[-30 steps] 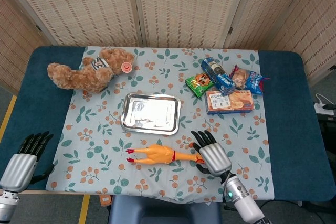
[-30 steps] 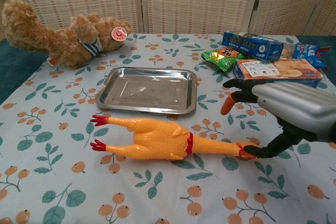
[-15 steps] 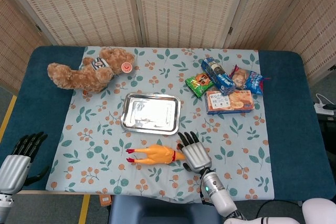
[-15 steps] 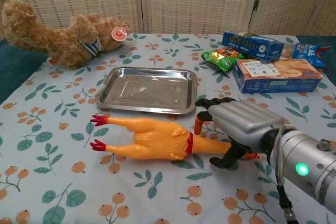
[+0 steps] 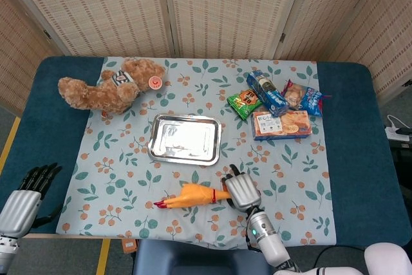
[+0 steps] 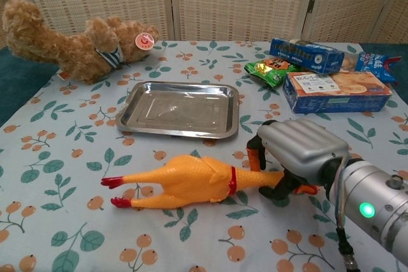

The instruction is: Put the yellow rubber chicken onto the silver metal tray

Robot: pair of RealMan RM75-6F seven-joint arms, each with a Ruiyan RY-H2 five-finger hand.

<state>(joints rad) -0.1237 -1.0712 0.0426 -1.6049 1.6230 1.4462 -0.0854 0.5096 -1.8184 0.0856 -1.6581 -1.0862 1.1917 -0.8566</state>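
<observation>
The yellow rubber chicken (image 6: 185,181) lies near the table's front edge, red feet to the left, and it also appears as the chicken (image 5: 193,195) in the head view. My right hand (image 6: 294,154) grips its neck and head end, fingers curled around it; the same right hand (image 5: 239,190) shows from above. The silver metal tray (image 6: 137,104) sits empty just behind the chicken, seen as the tray (image 5: 158,140) at the table's middle. My left hand (image 5: 26,196) hangs open off the front left corner, holding nothing.
A brown teddy bear (image 5: 109,85) lies at the back left. Snack packets and boxes (image 5: 280,113) cluster at the back right. The floral cloth (image 5: 109,178) covers the table between blue side strips.
My right hand has closed its fingers on the chicken's neck. The chicken has shifted and tilted, its feet swinging toward the front. The left hand has barely moved.
</observation>
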